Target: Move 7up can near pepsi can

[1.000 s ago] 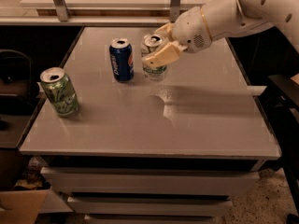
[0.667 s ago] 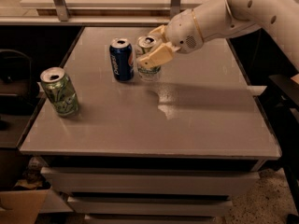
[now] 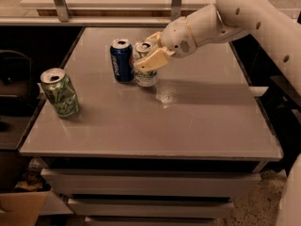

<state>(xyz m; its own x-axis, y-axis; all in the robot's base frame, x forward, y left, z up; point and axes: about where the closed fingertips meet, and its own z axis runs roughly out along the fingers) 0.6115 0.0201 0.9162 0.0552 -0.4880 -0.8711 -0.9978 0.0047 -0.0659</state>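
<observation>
The gripper (image 3: 146, 60) sits over the back middle of the table (image 3: 188, 126), opening round the 7up can (image 3: 146, 78), which stands just beside the pepsi can (image 3: 122, 62) with hardly any room between them. The arm (image 3: 235, 18) reaches in from the back right and bars that corner from above. The pale green can (image 3: 60, 94) stands near the left edge, well apart, leaving open passage across the front and right.

Gripper (image 3: 144, 53) opening around 7up can (image 3: 146, 77)
</observation>
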